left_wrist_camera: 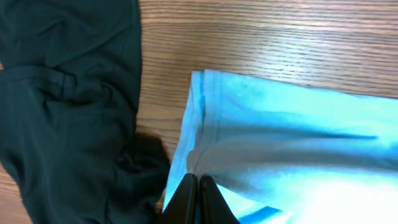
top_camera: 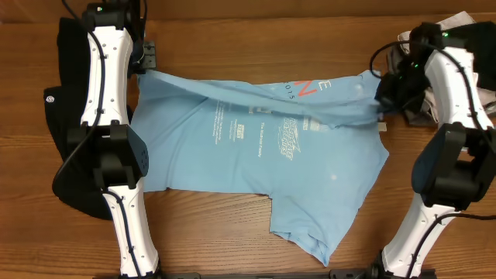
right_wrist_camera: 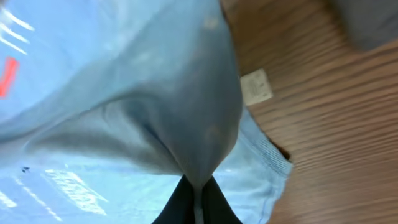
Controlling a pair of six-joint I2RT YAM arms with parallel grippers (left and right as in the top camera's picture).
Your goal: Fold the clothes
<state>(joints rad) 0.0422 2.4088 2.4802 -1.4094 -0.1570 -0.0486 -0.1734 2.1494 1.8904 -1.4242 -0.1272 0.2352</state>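
**A:** Overhead?
**B:** The light blue T-shirt [top_camera: 263, 155] lies spread mid-frame on the worktop [top_camera: 232, 46]. There is white print at its centre and red lettering [top_camera: 306, 87] near the top edge. A fold below that top edge is stretched into a taut ridge between the two arms. The left fingers [top_camera: 146, 68] sit at the ridge's upper-left end and the right fingers [top_camera: 381, 99] at its right end. A black garment [top_camera: 66, 116] with a round white logo [top_camera: 51, 99] lies at frame left, partly under the left arm.
**A:** Left wrist?
**B:** The left fingers are closed, pinching the shirt's hemmed edge at bottom centre. The black garment fills the left of the frame, just beside the shirt. Bare wood runs across the top.
**A:** Right wrist?
**B:** The right fingers are closed on a gathered bunch of blue fabric at bottom centre. The cloth fans out from the pinch toward the upper left. A small white tag [right_wrist_camera: 256, 87] shows against the wood, right of the bunch. There is a blurred dark shape at upper right, can't tell what it is.
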